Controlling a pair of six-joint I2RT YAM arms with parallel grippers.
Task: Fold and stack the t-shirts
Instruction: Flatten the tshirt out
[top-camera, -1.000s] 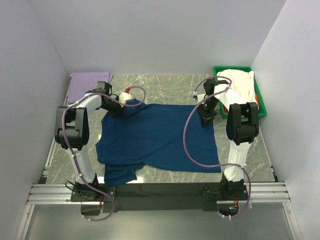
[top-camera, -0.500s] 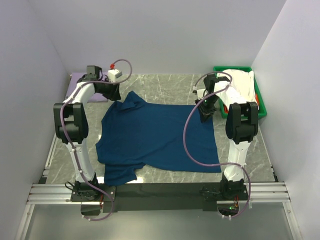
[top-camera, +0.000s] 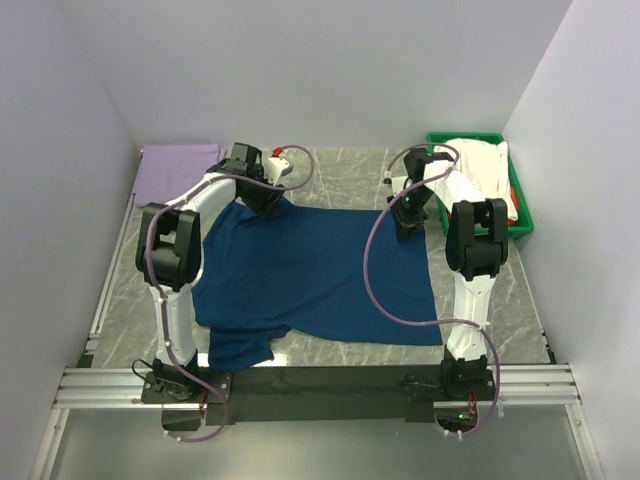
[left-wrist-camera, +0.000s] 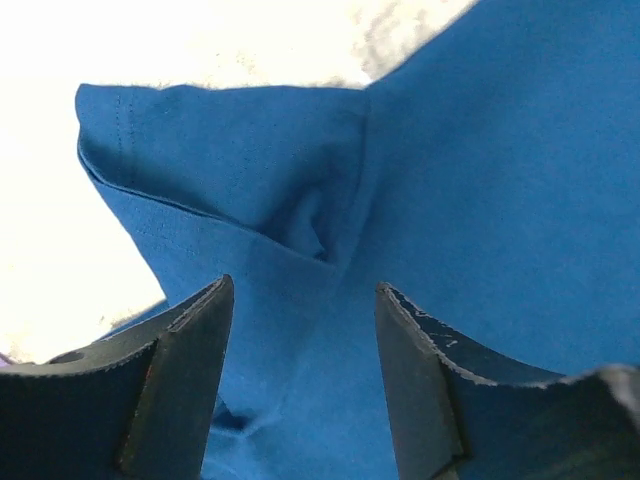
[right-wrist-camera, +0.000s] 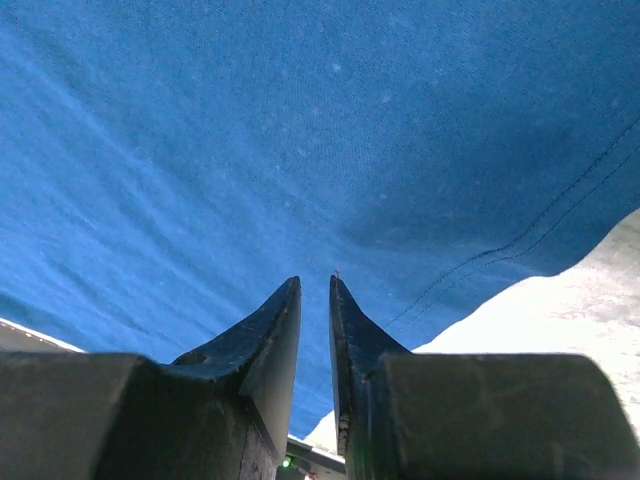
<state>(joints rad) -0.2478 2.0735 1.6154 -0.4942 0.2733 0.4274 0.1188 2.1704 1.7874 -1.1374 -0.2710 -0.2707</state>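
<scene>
A navy blue t-shirt (top-camera: 310, 275) lies spread flat on the marble table, with one sleeve at the near left. My left gripper (top-camera: 262, 197) hangs over its far-left sleeve (left-wrist-camera: 230, 170). In the left wrist view that gripper (left-wrist-camera: 305, 290) is open, with nothing between its fingers. My right gripper (top-camera: 407, 218) is at the shirt's far-right corner. In the right wrist view its jaws (right-wrist-camera: 315, 280) stand almost together, with the blue cloth (right-wrist-camera: 250, 120) at their tips. A pale lavender t-shirt (top-camera: 175, 172) lies folded at the far left.
A green bin (top-camera: 522, 205) at the far right holds white t-shirts (top-camera: 480, 165). White walls close in both sides and the back. Bare marble (top-camera: 330, 170) shows beyond the navy shirt. The arms' bases and a metal rail run along the near edge.
My left gripper opened and let go of the shirt's far-left sleeve, which now lies creased and partly folded over, then swung right over it. My right gripper shifted slightly farther back.
</scene>
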